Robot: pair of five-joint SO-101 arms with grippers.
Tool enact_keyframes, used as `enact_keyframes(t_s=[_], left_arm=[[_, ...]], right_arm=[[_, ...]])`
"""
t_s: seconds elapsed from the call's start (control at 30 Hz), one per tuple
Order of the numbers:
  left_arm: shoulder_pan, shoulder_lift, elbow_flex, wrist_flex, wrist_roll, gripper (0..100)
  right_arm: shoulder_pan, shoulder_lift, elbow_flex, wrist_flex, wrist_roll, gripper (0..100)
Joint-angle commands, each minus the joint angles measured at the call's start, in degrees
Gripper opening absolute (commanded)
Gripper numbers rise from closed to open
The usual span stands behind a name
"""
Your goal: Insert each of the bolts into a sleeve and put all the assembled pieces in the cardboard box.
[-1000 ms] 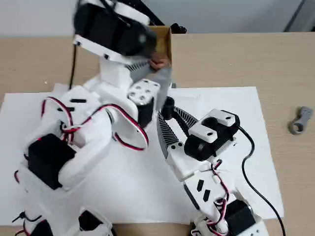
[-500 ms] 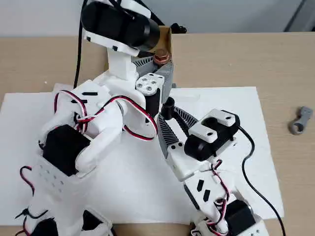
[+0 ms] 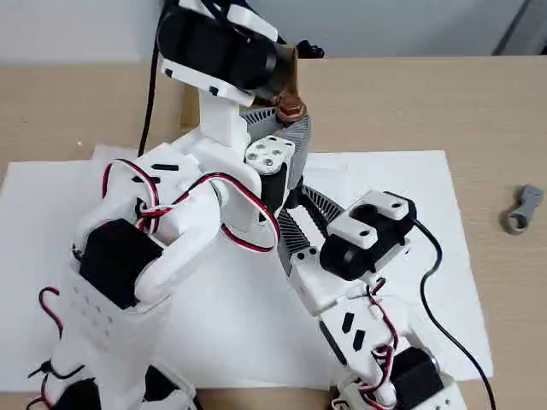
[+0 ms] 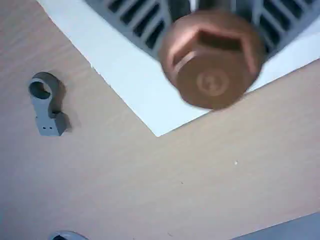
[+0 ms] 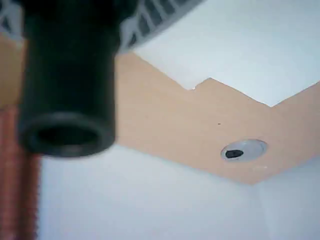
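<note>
Now: bolt and sleeve gripped

On the tabletop (image 3: pixel 385 102), cardboard box (image 3: pixel 291 73) at 12 o'clock. Beside it the left gripper (image 3: pixel 289 117) has its fingers clamped on the copper bolt (image 3: pixel 291 108). At centre, the right gripper (image 3: pixel 295 198) fingers hold the black sleeve (image 5: pixel 67 85). Grey piece (image 3: pixel 521 207) lies at 3 o'clock.

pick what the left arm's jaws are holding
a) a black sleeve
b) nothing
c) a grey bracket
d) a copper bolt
d: a copper bolt sits clamped in the left arm's jaws, while the black sleeve is in the right arm's jaws.
</note>
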Motion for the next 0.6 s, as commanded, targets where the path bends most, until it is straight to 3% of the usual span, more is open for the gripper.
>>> enact_keyframes(t_s=[0.0,0.57], left_arm=[[-0.1,-2.5,-2.9,0.3,0.4,1],[0.3,-3.3,-4.8,3.9,0.5,1]], right_arm=[[0.3,-0.7,-0.4,-1.5,-0.6,0.2],[0.3,-0.4,-0.4,-1.5,-0.6,0.2]])
